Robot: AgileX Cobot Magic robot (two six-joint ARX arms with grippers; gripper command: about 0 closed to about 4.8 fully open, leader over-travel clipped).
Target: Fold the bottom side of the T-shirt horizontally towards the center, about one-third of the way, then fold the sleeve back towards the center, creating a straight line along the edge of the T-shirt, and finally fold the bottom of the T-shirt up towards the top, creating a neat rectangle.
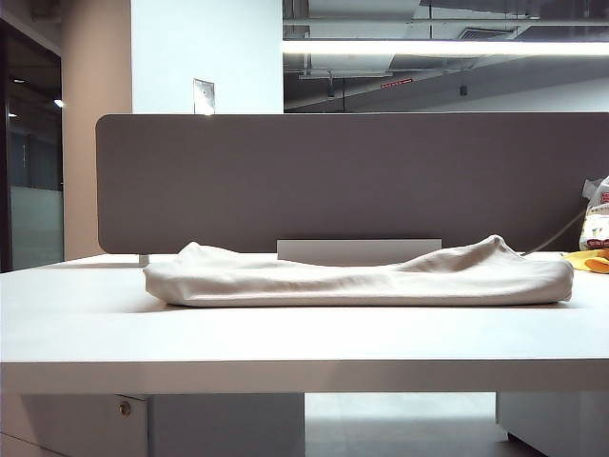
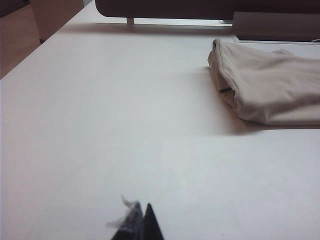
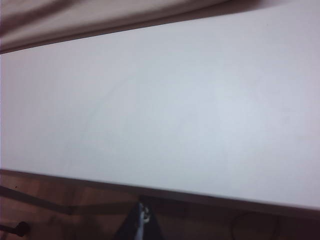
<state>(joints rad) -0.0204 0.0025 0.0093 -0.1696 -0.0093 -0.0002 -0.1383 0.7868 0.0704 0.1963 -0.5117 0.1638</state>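
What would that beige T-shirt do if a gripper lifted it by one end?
The T-shirt lies folded in soft, sagging layers, so it would probably droop and unfold. It looks light. Both shut grippers, left and right, are clear of it.

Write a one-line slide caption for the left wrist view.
Left gripper, shut and empty, over the bare white table, with the folded beige T-shirt lying apart from it.

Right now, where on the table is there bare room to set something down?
Bare table runs between its front edge and the folded T-shirt, and left of the shirt. Crowded: far right, by the yellow-and-white packages. Both grippers, left and right, sit shut, clear of the shirt.
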